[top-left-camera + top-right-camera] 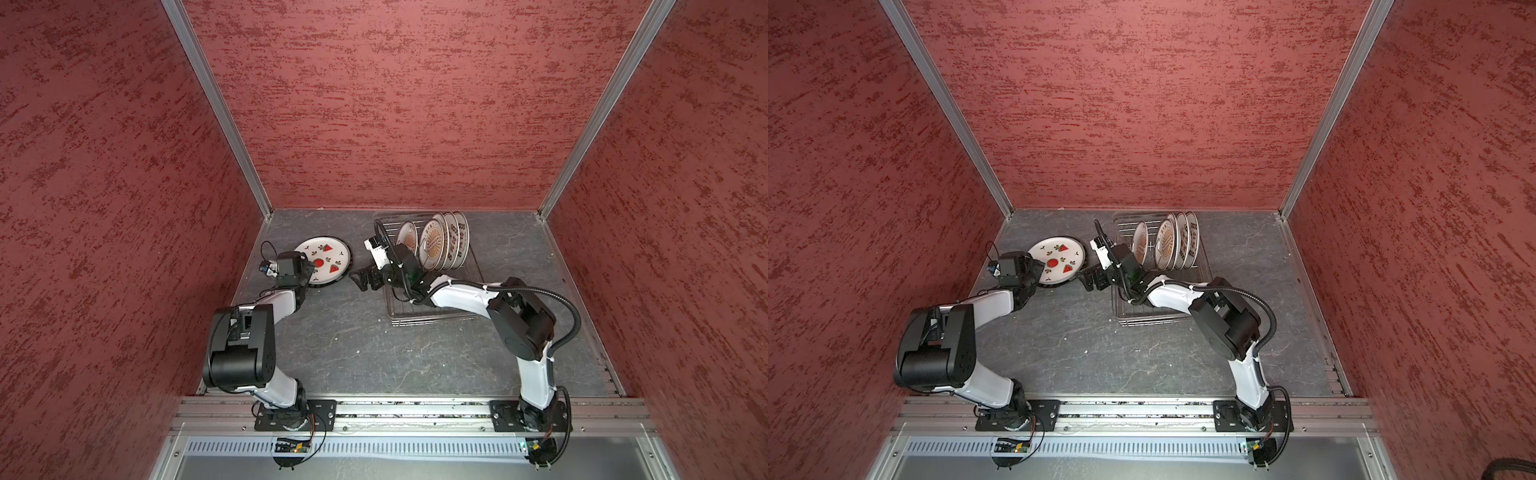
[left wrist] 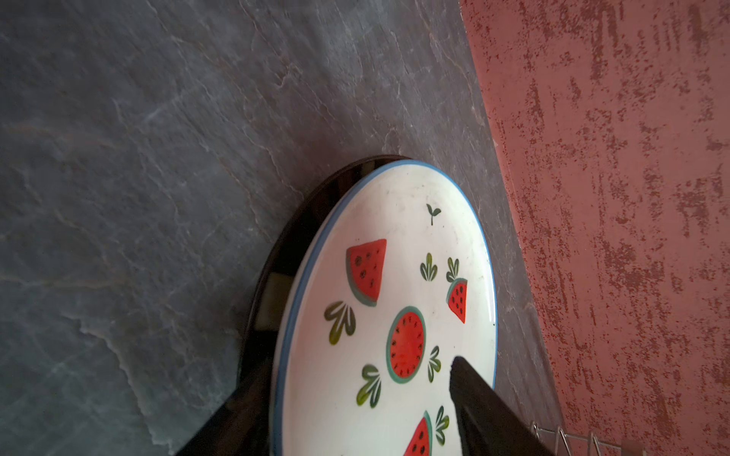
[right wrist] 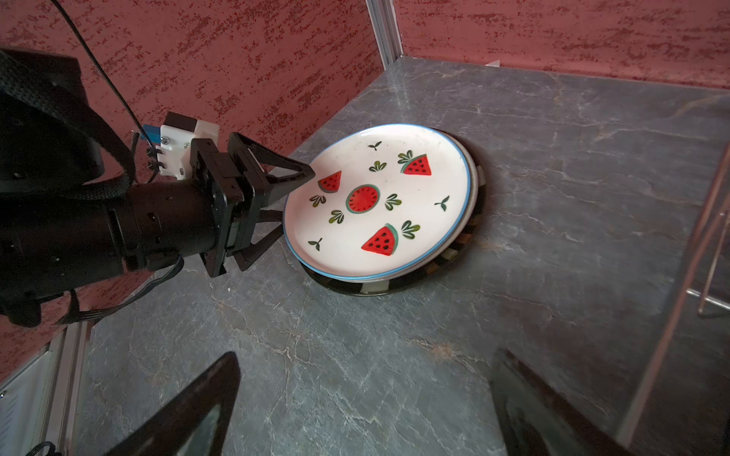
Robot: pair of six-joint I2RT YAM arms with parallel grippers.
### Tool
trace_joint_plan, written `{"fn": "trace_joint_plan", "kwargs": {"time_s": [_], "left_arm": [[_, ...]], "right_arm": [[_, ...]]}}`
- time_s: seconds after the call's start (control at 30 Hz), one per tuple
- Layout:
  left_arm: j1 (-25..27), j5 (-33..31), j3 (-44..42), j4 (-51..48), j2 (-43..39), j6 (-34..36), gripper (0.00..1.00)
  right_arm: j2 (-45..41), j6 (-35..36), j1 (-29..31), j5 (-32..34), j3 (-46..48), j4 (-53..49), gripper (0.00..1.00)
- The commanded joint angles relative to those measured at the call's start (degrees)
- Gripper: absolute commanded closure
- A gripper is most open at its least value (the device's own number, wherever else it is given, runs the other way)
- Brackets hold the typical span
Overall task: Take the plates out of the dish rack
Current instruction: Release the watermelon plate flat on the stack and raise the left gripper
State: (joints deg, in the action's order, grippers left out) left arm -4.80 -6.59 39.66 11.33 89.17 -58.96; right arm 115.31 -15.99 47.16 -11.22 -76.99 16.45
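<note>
A watermelon-print plate (image 1: pixel 324 257) (image 3: pixel 375 201) lies flat on the table at the back left. It tops a stack, over a white plate (image 3: pixel 473 193) and a dark-rimmed plate (image 3: pixel 367 287). My left gripper (image 3: pixel 296 203) (image 2: pixel 361 361) is open astride the top plate's near rim, one finger above it and one beside it. My right gripper (image 1: pixel 358 280) (image 3: pixel 367 355) hangs open and empty over bare table between the stack and the dish rack (image 1: pixel 432 318). Several plates stand upright in the rack, among them sunburst (image 1: pixel 432 246) and ring-motif (image 1: pixel 455 237) prints.
Red textured walls close the cell on the left, back and right. The left wall runs close behind the plate stack (image 1: pixel 1057 259). The rack's wire edge (image 3: pixel 711 252) stands just beside my right gripper. Grey slate table (image 1: pixel 353 349) stretches towards the front rail.
</note>
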Motion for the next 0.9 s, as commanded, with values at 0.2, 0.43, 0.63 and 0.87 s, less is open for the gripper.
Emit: {"fn": "trace_joint_plan", "kwargs": {"time_s": [0.2,0.43,0.63,0.87], "left_arm": [[0.5,-4.1,2.2,-0.2,1.4,1.5,0.28],[0.8,-3.8,3.3,0.3,3.4,1.6,0.25],[0.8,-4.0,3.1,-0.1,3.2,1.6,0.25],[0.9,-5.2,1.5,-1.3,-1.2,1.9,0.14]], "right_arm": [[1.4,0.4,0.3,-0.6,-1.1,-0.5,0.01],[1.1,0.7,0.3,-0.6,-1.1,-0.9,0.01],[1.0,0.8,0.3,-0.5,-1.2,-1.3,0.01],[0.4,1.2,0.4,-0.8,-2.4,-2.5,0.01]]}}
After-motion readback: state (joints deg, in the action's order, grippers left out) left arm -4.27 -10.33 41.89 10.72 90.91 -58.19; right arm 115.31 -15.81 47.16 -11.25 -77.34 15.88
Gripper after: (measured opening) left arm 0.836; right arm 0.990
